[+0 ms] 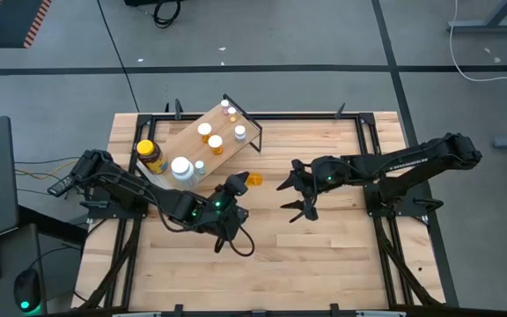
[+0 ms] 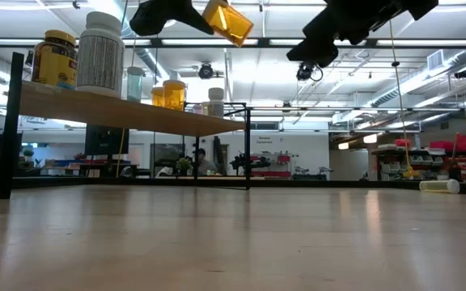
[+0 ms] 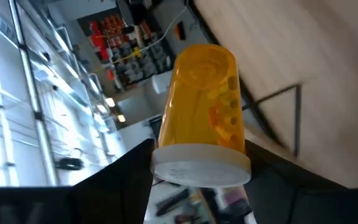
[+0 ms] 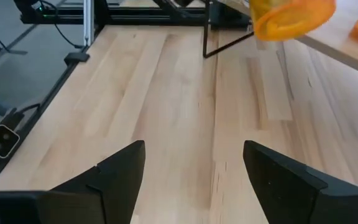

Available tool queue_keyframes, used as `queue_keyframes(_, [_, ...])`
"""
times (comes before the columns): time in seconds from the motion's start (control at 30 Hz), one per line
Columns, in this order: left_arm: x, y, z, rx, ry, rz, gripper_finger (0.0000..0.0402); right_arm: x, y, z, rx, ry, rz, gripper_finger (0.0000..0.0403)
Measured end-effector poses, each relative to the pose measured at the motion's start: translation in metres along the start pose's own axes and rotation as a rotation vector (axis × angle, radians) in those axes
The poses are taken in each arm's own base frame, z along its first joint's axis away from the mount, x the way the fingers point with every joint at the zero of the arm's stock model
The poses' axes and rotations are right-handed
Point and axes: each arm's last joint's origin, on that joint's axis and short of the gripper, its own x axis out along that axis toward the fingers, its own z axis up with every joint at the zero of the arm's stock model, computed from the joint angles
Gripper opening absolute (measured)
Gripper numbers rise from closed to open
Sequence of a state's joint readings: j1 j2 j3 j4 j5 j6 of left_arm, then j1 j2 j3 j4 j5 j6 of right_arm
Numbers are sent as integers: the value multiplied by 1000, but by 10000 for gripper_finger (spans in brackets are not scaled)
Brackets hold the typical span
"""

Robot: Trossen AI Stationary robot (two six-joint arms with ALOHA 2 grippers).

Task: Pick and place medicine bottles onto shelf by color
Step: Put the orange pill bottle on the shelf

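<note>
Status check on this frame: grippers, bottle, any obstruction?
Left gripper shut on orange vial, lifted off the table beside the shelf. Right gripper open, empty, above mid-table. Nothing seen between vial and shelf.

Orange vial — top cropped

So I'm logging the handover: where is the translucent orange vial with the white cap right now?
The orange vial is held off the table in the left gripper, just off the plywood shelf's near edge, with the open right gripper beside it.
</note>
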State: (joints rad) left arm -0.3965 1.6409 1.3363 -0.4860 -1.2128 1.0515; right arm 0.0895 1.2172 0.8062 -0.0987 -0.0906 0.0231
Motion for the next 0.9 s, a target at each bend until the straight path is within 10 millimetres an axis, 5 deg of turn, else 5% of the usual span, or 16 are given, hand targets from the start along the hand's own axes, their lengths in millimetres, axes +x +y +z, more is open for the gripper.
queue_keyframes(0.4, [23, 24, -21, 181, 97, -46, 212, 0, 0, -5, 4, 46, -4, 282])
queue_keyframes(0.9, [59, 71, -90, 180, 241, -249, 214, -1, -2, -15, 8, 150, -73, 282])
